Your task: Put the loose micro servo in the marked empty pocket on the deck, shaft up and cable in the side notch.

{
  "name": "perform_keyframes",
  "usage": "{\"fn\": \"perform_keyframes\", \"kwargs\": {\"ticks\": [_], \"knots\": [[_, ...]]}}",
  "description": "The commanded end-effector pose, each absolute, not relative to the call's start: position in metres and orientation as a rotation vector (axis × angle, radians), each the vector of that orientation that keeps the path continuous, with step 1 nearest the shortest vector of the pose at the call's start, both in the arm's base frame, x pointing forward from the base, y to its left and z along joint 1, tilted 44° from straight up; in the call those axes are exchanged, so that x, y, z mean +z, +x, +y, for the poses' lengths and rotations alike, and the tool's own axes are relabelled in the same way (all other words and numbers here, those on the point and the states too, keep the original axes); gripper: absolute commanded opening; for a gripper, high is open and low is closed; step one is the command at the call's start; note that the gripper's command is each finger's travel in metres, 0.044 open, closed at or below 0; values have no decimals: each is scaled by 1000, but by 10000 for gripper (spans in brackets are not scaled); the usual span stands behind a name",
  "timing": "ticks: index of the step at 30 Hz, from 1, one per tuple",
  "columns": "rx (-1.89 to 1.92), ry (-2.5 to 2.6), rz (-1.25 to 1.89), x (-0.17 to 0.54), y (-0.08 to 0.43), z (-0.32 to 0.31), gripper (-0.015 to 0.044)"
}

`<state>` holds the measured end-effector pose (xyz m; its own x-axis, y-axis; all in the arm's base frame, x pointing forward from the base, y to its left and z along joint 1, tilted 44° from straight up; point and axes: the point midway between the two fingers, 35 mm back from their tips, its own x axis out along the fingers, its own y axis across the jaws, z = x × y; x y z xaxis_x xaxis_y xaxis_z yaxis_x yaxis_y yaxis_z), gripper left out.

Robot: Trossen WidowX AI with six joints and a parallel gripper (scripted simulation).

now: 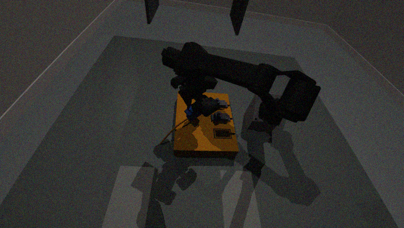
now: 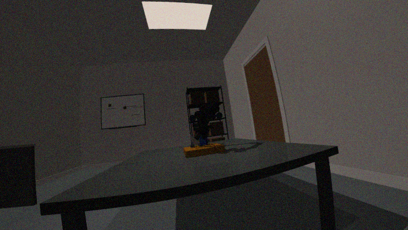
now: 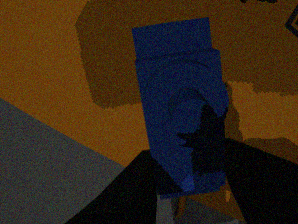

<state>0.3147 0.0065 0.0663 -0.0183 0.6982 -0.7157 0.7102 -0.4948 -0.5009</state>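
Observation:
The loose blue micro servo (image 1: 189, 111) (image 2: 203, 141) (image 3: 175, 105) is between the fingers of my gripper (image 1: 193, 110) (image 3: 186, 153), which is shut on it at the left part of the orange deck (image 1: 207, 144) (image 2: 193, 153) (image 3: 40, 60). In the wrist view one finger is on each side of its lower end. Whether the servo touches the deck is unclear. Its orange cable (image 1: 168, 136) trails past the deck's left edge. The marked pocket (image 1: 222, 133) is at the deck's right side, clear of the servo, with its notch toward the right edge. The shaft is hard to make out.
Two grey servos (image 1: 221, 117) (image 1: 223, 103) sit in a row behind the pocket, the rear one partly hidden by a finger. The arm (image 1: 234, 69) reaches over from the right. The deck rests on the grey table (image 2: 162, 170).

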Motion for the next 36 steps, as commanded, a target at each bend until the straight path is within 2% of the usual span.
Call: {"fn": "perform_keyframes", "kwargs": {"ticks": [1,21,36], "knots": [[-1572,2194,1563,74,314,0,0],[-1575,2193,1564,78,282,4,0],[-1555,2185,1574,112,278,40,0]]}}
